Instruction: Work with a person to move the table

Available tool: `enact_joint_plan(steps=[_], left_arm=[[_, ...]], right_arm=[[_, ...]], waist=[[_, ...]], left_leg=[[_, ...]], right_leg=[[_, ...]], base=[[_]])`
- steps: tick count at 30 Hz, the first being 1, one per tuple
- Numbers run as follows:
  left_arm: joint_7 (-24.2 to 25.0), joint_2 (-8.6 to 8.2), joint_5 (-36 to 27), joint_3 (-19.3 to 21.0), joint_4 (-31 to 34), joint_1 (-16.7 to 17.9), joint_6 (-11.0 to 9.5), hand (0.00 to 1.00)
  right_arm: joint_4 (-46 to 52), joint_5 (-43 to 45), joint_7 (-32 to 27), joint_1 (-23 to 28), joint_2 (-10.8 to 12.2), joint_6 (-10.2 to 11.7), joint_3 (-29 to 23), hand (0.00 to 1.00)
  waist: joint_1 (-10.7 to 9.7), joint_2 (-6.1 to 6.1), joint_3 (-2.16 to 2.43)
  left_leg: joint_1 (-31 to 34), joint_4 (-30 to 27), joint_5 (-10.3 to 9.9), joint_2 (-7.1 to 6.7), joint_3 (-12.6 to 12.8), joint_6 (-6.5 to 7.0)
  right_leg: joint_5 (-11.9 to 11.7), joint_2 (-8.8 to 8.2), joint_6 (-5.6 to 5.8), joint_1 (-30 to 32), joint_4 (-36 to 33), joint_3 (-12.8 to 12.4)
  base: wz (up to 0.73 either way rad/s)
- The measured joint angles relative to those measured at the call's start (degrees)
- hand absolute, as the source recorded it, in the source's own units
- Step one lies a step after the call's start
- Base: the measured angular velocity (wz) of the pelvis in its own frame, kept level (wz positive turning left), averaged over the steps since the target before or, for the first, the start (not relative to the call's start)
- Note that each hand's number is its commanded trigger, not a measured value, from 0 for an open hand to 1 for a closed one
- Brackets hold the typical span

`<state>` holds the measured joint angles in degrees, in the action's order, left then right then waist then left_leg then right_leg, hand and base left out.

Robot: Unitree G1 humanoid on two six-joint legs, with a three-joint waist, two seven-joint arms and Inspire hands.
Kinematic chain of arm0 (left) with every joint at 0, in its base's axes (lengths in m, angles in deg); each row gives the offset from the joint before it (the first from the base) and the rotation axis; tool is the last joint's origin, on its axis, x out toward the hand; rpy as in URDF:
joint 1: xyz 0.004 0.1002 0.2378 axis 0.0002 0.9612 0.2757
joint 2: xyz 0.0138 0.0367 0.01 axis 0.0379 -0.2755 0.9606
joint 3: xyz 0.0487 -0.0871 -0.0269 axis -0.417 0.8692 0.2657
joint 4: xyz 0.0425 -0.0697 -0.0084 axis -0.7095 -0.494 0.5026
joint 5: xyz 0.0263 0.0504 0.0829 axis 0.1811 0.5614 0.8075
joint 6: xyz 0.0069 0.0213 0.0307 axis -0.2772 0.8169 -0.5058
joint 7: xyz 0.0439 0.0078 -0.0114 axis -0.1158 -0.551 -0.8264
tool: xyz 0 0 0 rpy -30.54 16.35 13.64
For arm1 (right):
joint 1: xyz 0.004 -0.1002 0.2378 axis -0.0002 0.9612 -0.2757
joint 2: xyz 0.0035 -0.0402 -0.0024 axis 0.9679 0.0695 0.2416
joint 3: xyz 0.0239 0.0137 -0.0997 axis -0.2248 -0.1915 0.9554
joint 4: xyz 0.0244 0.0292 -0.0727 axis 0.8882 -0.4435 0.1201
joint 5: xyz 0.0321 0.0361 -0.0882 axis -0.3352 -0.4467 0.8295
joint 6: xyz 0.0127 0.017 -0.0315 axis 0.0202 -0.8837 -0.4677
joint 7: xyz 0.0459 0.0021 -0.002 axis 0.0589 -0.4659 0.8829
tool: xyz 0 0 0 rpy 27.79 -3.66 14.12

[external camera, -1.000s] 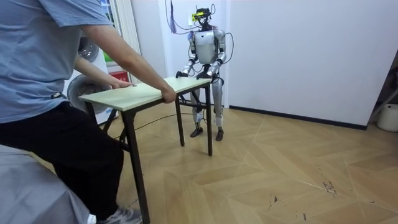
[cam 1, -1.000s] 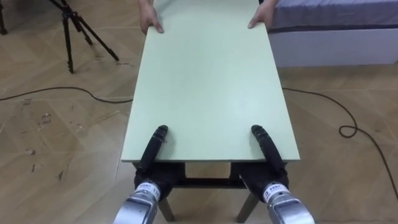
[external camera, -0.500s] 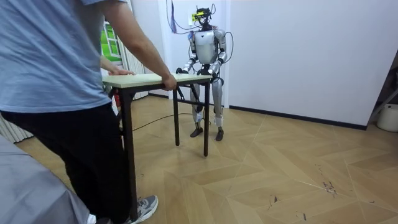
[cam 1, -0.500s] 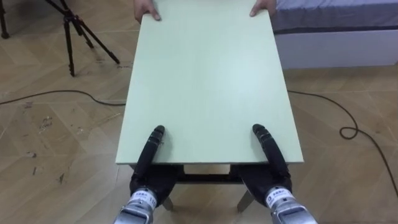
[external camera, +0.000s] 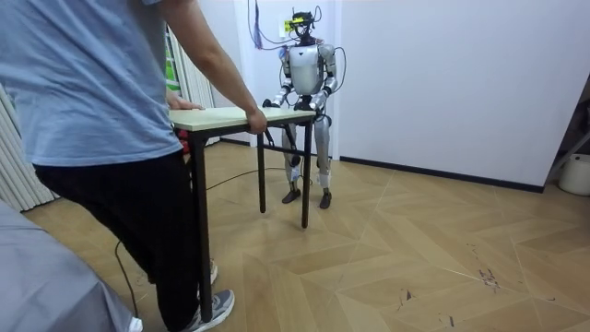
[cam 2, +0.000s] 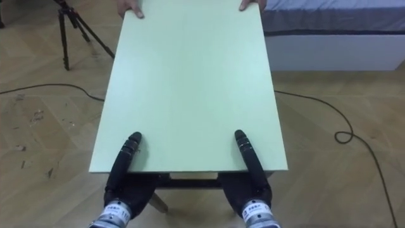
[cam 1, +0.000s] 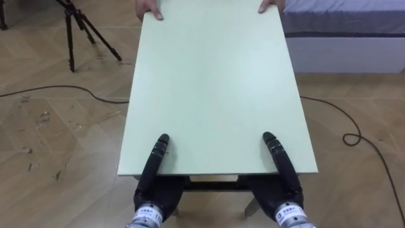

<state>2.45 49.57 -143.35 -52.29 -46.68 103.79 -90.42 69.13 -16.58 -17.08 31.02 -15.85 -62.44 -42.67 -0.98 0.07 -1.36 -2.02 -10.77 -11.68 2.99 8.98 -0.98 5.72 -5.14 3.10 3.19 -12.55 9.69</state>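
A pale green table [cam 1: 215, 82] with dark legs stretches away from me. My left hand [cam 1: 155, 161] and right hand [cam 1: 278, 158] clamp its near edge, thumbs lying on top and the fingers hidden beneath. At the far edge a person's two hands [cam 1: 149, 9] grip the corners. In the room view the person [external camera: 101, 111] in a blue shirt stands at the near end of the table [external camera: 230, 115], both feet on the floor, while I stand upright at the far end by the white wall.
A black tripod [cam 1: 76, 25] stands on the wooden floor at the far left. A bed [cam 1: 342, 31] lies at the far right. Dark cables [cam 1: 354, 133] curl over the floor on both sides of the table.
In the room view the person's end of the table has risen until the top is level, and the person has stepped. My hands keep the same hold on the near edge.
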Motion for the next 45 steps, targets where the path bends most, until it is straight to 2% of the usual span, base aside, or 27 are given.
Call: enact_joint_plan(steps=[6, 9, 12, 13, 14, 16, 18, 21, 23, 24, 26, 27, 28, 29, 30, 31, 32, 34, 36, 37, 38, 39, 40, 41, 43, 44, 45], left_arm=[[1.4, 2.8, 0.1, -1.1, 0.0, 0.7, -1.0, 1.0], [2.1, 3.51, 0.0, -1.6, -0.1, 1.0, -1.0, 1.0], [2.5, 3.36, 0.1, -1.9, -0.1, 1.2, -0.9, 1.0], [2.6, 2.61, 0.1, -2.0, -0.1, 2.2, -1.1, 1.0], [3.4, 2.32, -0.3, -2.0, 0.0, 3.6, -1.4, 1.0], [3.8, 2.83, -0.8, -2.0, 0.0, 3.6, -1.0, 1.0], [4.2, 3.02, -0.8, -2.0, 0.0, 3.2, -0.8, 1.0], [4.2, 2.93, -0.8, -2.2, 0.0, 1.8, -0.4, 1.0], [4.5, 2.99, -0.8, -2.2, 0.3, -0.5, -0.4, 1.0], [4.5, 3.09, -0.7, -2.2, 0.4, -0.9, -0.5, 1.0], [4.5, 3.02, -0.7, -2.9, 0.2, -2.9, -0.9, 1.0], [4.4, 3.04, -0.7, -3.1, 0.0, -3.7, -0.9, 1.0], [4.0, 3.09, -0.3, -4.1, -0.7, -6.1, -0.9, 1.0], [3.2, 3.18, -0.1, -4.7, -1.0, -7.9, -1.0, 1.0], [3.4, 3.43, -0.3, -4.4, -1.5, -7.4, -1.9, 1.0], [4.1, 3.89, -0.8, -4.2, -1.5, -6.2, -2.5, 1.0], [5.4, 4.15, -1.6, -4.1, -1.6, -4.1, -3.0, 1.0], [5.8, 2.5, -1.6, -4.0, -2.0, -2.4, -2.6, 1.0], [5.8, 2.67, -1.4, -3.9, -2.3, -2.0, -2.1, 1.0], [5.7, 2.83, -1.0, -3.9, -2.3, -2.1, -2.0, 1.0], [5.7, 2.81, -0.7, -3.8, -2.3, -2.5, -2.0, 1.0], [5.7, 2.7, -0.8, -3.7, -2.3, -2.7, -2.1, 1.0], [5.5, 2.35, -0.5, -3.7, -2.7, -2.9, -2.0, 1.0], [5.3, 2.23, 0.1, -4.0, -3.3, -2.9, -1.1, 1.0], [5.0, 2.54, 1.4, -4.2, -3.3, -2.8, 0.5, 1.0], [5.0, 2.8, 1.6, -4.2, -3.0, -2.3, 0.8, 1.0], [5.0, 2.92, 1.5, -4.0, -2.5, -1.7, 0.9, 1.0]], right_arm=[[-1.8, -1.7, 3.3, 2.0, 1.1, 2.1, 2.1, 1.0], [-3.1, -2.0, 5.1, 2.1, 1.1, 2.3, 2.4, 1.0], [-3.1, -1.8, 6.1, 2.7, 0.9, 3.0, 2.4, 1.0], [-3.1, -1.4, 6.2, 2.9, 0.5, 3.1, 2.4, 1.0], [-3.2, -0.8, 6.2, 2.9, -0.2, 2.7, 2.8, 1.0], [-3.2, -0.7, 6.5, 3.1, -0.1, 3.0, 3.0, 1.0], [-3.1, -0.7, 7.1, 3.1, 0.1, 3.1, 2.7, 1.0], [-2.7, -1.2, 8.0, 2.6, -0.4, 3.7, 2.4, 1.0], [-1.8, -1.2, 8.7, 1.5, -0.5, 4.7, 2.3, 1.0], [-1.9, -1.3, 8.7, 1.1, -0.4, 4.7, 2.2, 1.0], [-1.9, -1.6, 9.3, -0.2, -0.3, 4.1, 0.6, 1.0], [-1.9, -1.5, 9.7, -0.3, 0.2, 3.9, 0.0, 1.0], [-1.9, -1.7, 10.6, -0.2, 0.8, 3.6, -1.9, 1.0], [-2.0, -1.8, 11.0, -0.5, 1.4, 2.9, -3.6, 1.0], [-3.4, -1.7, 11.3, -1.3, 1.9, 1.4, -4.1, 1.0], [-4.6, -1.1, 11.6, -1.7, 2.2, 0.3, -4.0, 1.0], [-5.5, 0.4, 12.4, -1.3, 2.9, -1.1, -4.2, 1.0], [-5.3, 2.5, 13.3, -0.1, 2.7, -1.0, -4.5, 1.0], [-5.3, 3.2, 13.3, 0.9, 3.0, -1.7, -5.3, 1.0], [-5.4, 2.8, 13.0, 1.1, 3.3, -2.3, -5.6, 1.0], [-5.4, 2.6, 12.8, 0.6, 3.4, -2.9, -6.1, 1.0], [-5.4, 2.6, 12.7, 0.2, 3.4, -3.2, -6.3, 1.0], [-5.4, 2.9, 12.4, 0.3, 3.4, -3.4, -6.5, 1.0], [-5.1, 2.4, 12.4, 2.0, 3.4, -3.3, -6.8, 1.0], [-4.5, 0.6, 12.4, 4.3, 3.2, -3.2, -7.0, 1.0], [-4.2, 0.1, 12.4, 4.8, 3.0, -3.4, -7.0, 1.0], [-4.0, -0.4, 12.4, 4.9, 2.8, -3.3, -6.5, 1.0]], waist=[[2.5, -0.57, 0.0], [3.1, 0.07, 0.36], [3.9, -0.04, 0.67], [5.0, 0.49, 0.79], [5.4, 1.5, 1.31], [4.0, 2.09, 1.23], [1.8, 2.6, 0.9], [1.0, 3.98, 0.18], [0.8, 5.19, -0.08], [0.4, 5.16, -0.07], [-1.7, 5.86, -0.08], [-2.1, 5.9, -0.07], [-2.0, 5.62, -0.19], [-1.5, 4.7, -0.19], [-1.1, 3.58, -0.51], [-0.9, 3.35, -0.01], [-1.0, 2.15, 0.78], [-2.1, 3.29, 0.22], [-3.6, 2.28, 0.28], [-4.2, 1.37, 0.54], [-4.5, 0.99, 0.73], [-4.4, 0.89, 0.72], [-4.8, 0.9, 0.47], [-5.2, 0.87, 0.47], [-4.9, -0.03, 0.58], [-4.9, -0.36, 0.58], [-3.9, -0.51, 0.57]], left_leg=[[5.9, -13.3, -3.5, 4.47, -1.0, -2.71], [12.8, -23.5, -2.8, 7.44, -6.1, -3.81], [15.3, -27.0, -1.0, 9.08, -6.7, -5.22], [16.1, -34.5, -0.5, 9.85, -6.6, -4.64], [15.7, -43.6, -0.3, 10.41, -6.5, -4.27], [13.9, -49.8, -0.2, 10.32, -6.7, -4.34], [7.6, -46.0, 0.2, 10.48, -6.9, -5.42], [2.2, -38.3, 0.1, 10.22, -7.4, -5.58], [-0.5, -27.6, -1.3, 10.42, -7.7, -6.85], [-1.2, -25.0, -3.1, 10.35, -7.7, -7.29], [-3.5, -12.2, -8.1, 10.15, -7.7, -7.19], [-3.9, -8.4, -8.6, 9.94, -7.6, -6.93], [-4.8, 0.2, -8.6, 8.65, -6.8, -6.38], [-6.2, 4.6, -7.6, 6.52, -4.4, -5.25], [-6.5, 4.3, -8.2, 4.74, -4.5, -3.85], [-5.9, 3.1, -8.7, 4.58, -4.9, -3.47], [-4.5, -0.6, -9.7, 2.87, -5.1, -3.19], [-3.1, -4.6, -11.6, 1.48, -5.2, -2.43], [-2.3, -4.9, -11.7, -0.77, -4.4, -1.4], [-0.6, -5.8, -11.4, -1.85, -3.9, 0.34], [2.2, -6.9, -10.4, -2.73, -2.7, 1.72], [3.5, -7.2, -9.7, -2.65, -1.4, 2.43], [4.4, -7.4, -8.3, -2.18, 4.0, 2.99], [4.1, -7.1, -7.1, -1.77, 8.7, 3.41], [3.5, -5.9, -5.5, -2.38, 13.2, 4.14], [3.6, -6.2, -5.2, -2.87, 16.1, 4.58], [4.0, -6.8, -5.1, -3.26, 18.2, 4.84]], right_leg=[[3.0, 2.82, -2.88, 2.9, -5.6, 0.0], [4.5, 6.12, -5.64, 3.8, -6.3, 0.3], [4.8, 6.56, -8.05, 5.5, -6.2, 2.3], [5.3, 6.75, -9.08, 5.8, -6.7, 4.2], [5.7, 7.37, -9.9, 5.5, -7.2, 5.7], [6.1, 8.06, -10.81, 5.7, -7.7, 7.7], [6.4, 8.51, -11.32, 6.2, -8.1, 9.8], [6.3, 8.63, -11.42, 8.4, -9.1, 11.0], [5.6, 8.39, -11.68, 12.8, -11.3, 12.4], [5.4, 8.08, -11.6, 13.8, -11.8, 12.5], [2.6, 6.92, -10.68, 17.8, -12.9, 11.4], [1.8, 6.66, -10.12, 19.1, -13.2, 9.6], [0.1, 6.14, -8.44, 22.1, -14.5, 4.5], [-1.4, 5.33, -7.9, 26.3, -19.2, 1.9], [-3.1, 5.92, -7.63, 30.8, -22.3, 0.6], [-5.1, 7.54, -7.69, 30.0, -18.1, 0.4], [-9.1, 7.44, -10.41, 27.1, -11.1, 2.4], [-9.7, 5.11, -10.41, 25.1, -9.1, 3.4], [-11.4, 3.36, -9.02, 25.1, -8.9, 2.2], [-15.1, 2.81, -7.08, 25.1, -6.3, -0.3], [-21.6, 2.79, -4.23, 24.9, -1.4, -2.8], [-24.7, 2.64, -2.67, 24.9, 0.8, -3.6], [-21.3, 1.41, -2.56, 25.2, -3.9, -2.8], [-9.7, -0.24, -4.05, 25.0, -16.4, -0.5], [2.0, -3.03, -3.39, 23.2, -34.3, -0.1], [5.6, -4.86, -2.25, 20.1, -42.1, -0.7], [7.3, -6.14, -1.07, 15.8, -45.9, -2.5]], base=[[-0.05], [0.08], [-0.05], [-0.56], [-0.55], [0.23], [0.56], [0.25], [0.14], [0.3], [0.55], [0.68], [0.41], [-0.1], [-0.65], [-0.78], [-0.48], [0.07], [0.34], [0.21], [0.15], [0.17], [0.45], [0.6], [0.59], [0.22], [-0.19]])
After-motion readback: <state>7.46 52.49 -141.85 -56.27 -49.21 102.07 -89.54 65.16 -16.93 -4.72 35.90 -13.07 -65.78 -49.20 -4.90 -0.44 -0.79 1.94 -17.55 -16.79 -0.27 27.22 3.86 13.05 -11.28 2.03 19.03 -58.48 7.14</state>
